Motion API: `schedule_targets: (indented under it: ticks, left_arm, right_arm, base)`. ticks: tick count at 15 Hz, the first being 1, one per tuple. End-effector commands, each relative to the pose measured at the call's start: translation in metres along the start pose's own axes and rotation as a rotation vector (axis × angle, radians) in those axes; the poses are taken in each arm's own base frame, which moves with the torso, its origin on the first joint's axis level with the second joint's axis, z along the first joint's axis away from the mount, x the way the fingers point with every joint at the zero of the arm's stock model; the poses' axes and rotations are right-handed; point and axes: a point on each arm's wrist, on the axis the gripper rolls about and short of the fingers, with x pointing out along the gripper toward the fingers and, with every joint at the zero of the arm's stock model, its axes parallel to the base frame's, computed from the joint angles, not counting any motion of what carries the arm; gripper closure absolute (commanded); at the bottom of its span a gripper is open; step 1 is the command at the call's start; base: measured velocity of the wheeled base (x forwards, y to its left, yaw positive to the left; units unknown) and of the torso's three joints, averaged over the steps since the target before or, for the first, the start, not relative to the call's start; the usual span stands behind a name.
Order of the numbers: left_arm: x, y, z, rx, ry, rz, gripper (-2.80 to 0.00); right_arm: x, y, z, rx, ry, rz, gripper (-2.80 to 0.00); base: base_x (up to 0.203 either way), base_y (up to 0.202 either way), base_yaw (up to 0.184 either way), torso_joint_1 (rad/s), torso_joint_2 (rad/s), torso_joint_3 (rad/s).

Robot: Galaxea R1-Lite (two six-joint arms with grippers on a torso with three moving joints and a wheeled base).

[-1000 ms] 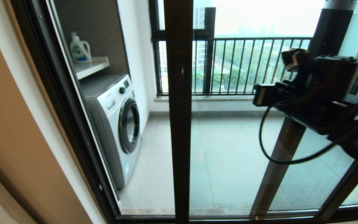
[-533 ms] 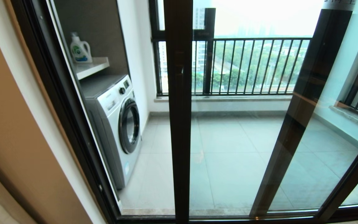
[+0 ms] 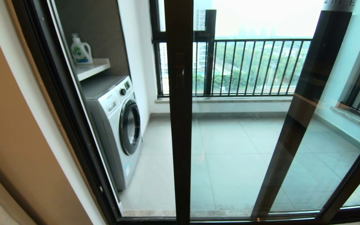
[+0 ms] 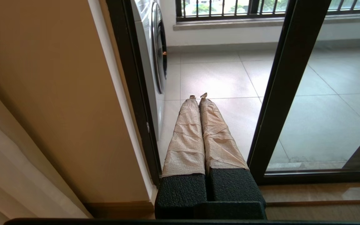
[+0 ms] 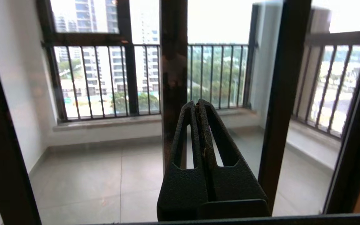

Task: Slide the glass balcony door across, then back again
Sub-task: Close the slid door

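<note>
The glass balcony door (image 3: 180,125) stands part-way across, its dark brown stile upright in the middle of the head view with a small dark handle (image 3: 180,74). Its glass runs rightward from the stile, and a gap lies between the stile and the left frame. Neither arm shows in the head view. In the left wrist view my left gripper (image 4: 198,96) is shut and empty, its tape-wrapped fingers (image 4: 187,137) low by the sill, pointing into that gap beside the door stile (image 4: 280,93). My right gripper (image 5: 196,104) is shut and empty, a short way before the stile (image 5: 173,62), not touching it.
A white washing machine (image 3: 117,125) stands inside the balcony at left, with a detergent bottle (image 3: 80,50) on the shelf (image 3: 94,67) above it. A second dark stile (image 3: 295,125) slants at right. Black railing bars (image 3: 245,65) close the far side. A tan wall (image 3: 14,125) is at left.
My right arm, raised at the right of the head view a second ago, has dropped out of that view. The door stile has stayed where it was.
</note>
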Motion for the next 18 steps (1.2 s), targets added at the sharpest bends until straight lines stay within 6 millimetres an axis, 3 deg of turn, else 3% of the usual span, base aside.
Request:
schedule_targets:
  ticks: [1, 3, 5, 6, 18]
  left_arm:
    - [0.0, 0.0, 0.0, 0.0, 0.001, 0.0, 0.0]
    - [0.0, 0.0, 0.0, 0.0, 0.001, 0.0, 0.0]
    - [0.0, 0.0, 0.0, 0.0, 0.001, 0.0, 0.0]
    - [0.0, 0.0, 0.0, 0.0, 0.001, 0.0, 0.0]
    - [0.0, 0.0, 0.0, 0.0, 0.001, 0.0, 0.0]
  right_arm:
    - [-0.008, 0.007, -0.047, 0.016, 0.064, 0.016, 0.0]
    - [0.003, 0.019, -0.087, 0.002, 0.163, 0.183, 0.0]
    - [0.006, 0.028, -0.139, -0.034, 0.294, 0.259, 0.0]
    - [0.005, 0.03, -0.154, -0.033, 0.34, 0.278, 0.0]
    - [0.006, 0.03, -0.149, 0.005, 0.308, 0.299, 0.0]
  base:
    - [0.0, 0.0, 0.0, 0.0, 0.0, 0.0]
    - [0.0, 0.0, 0.0, 0.0, 0.0, 0.0]
    - [0.0, 0.0, 0.0, 0.0, 0.0, 0.0]
    - [0.0, 0.0, 0.0, 0.0, 0.0, 0.0]
    - [0.0, 0.0, 0.0, 0.0, 0.0, 0.0]
